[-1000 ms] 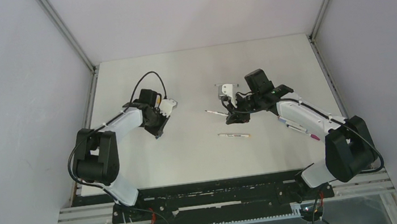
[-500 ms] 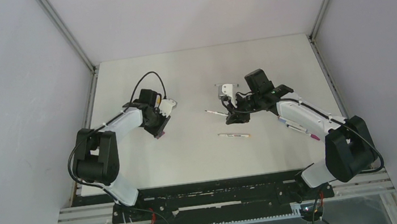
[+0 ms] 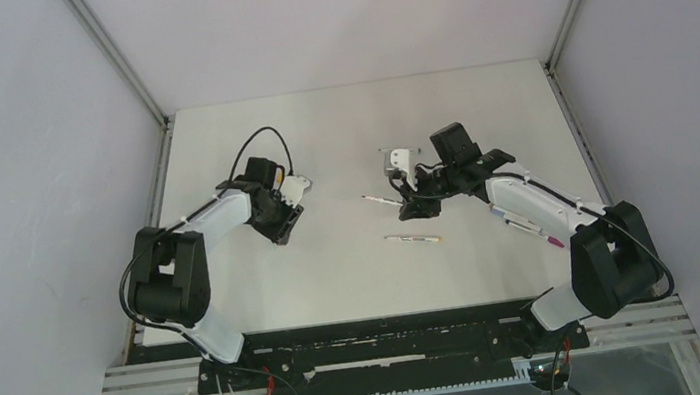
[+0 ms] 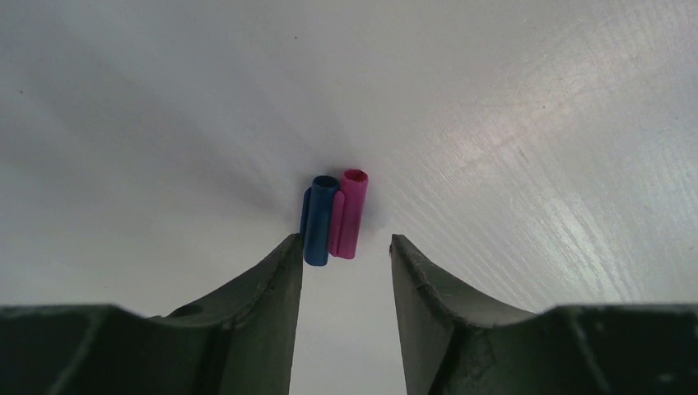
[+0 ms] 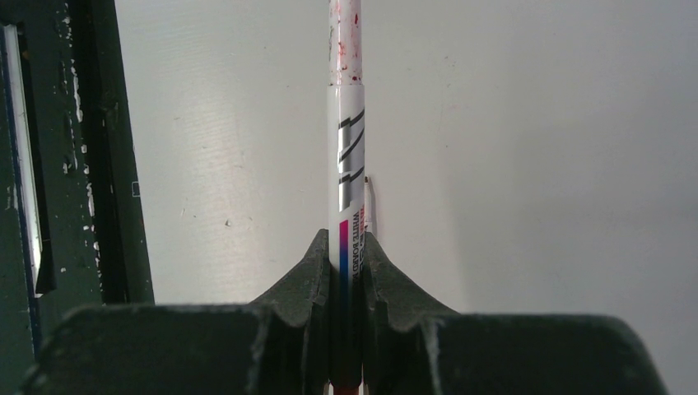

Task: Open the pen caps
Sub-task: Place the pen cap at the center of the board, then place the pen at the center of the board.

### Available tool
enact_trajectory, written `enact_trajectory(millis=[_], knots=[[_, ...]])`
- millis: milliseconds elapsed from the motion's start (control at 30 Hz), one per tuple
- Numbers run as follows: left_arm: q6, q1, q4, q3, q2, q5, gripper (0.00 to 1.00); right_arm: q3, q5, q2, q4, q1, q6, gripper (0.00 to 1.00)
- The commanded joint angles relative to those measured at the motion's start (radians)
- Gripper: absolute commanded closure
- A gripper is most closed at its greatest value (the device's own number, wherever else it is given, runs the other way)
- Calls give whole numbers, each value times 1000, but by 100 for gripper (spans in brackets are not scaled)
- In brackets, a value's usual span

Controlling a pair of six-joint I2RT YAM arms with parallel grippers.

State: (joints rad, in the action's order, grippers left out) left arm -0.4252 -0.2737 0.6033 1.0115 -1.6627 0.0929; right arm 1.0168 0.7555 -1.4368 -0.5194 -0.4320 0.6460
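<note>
Two pen caps, one blue (image 4: 319,220) and one magenta (image 4: 350,214), lie side by side on the white table just past my left gripper's (image 4: 346,247) fingertips. That gripper is open with nothing between its fingers; the left finger's tip is close beside the blue cap. In the top view it (image 3: 280,232) sits left of centre. My right gripper (image 5: 346,243) is shut on a white pen (image 5: 346,123) whose barrel runs straight away from the fingers, red smears at its far end. In the top view this gripper (image 3: 412,207) holds the pen (image 3: 378,197) near the table's middle.
Another pen (image 3: 413,239) lies on the table in front of the right gripper. More pens (image 3: 531,229) lie beside the right forearm. A dark rail (image 5: 82,164) runs along the left of the right wrist view. Grey walls enclose the table on three sides.
My left gripper's jaws have spread apart. The right arm and its pen have stayed put.
</note>
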Motion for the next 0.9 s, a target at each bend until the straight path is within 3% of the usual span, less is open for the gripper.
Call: enact_trajectory(millis=[0, 267, 867], knots=[[16, 4, 39, 45, 72, 31, 50, 39, -30, -16, 1, 5, 26, 100], [14, 4, 102, 93, 195, 32, 39, 51, -126, -74, -31, 3, 80, 100], [45, 5, 163, 34, 528, 44, 15, 74, -382, -231, -136, -45, 198, 100]])
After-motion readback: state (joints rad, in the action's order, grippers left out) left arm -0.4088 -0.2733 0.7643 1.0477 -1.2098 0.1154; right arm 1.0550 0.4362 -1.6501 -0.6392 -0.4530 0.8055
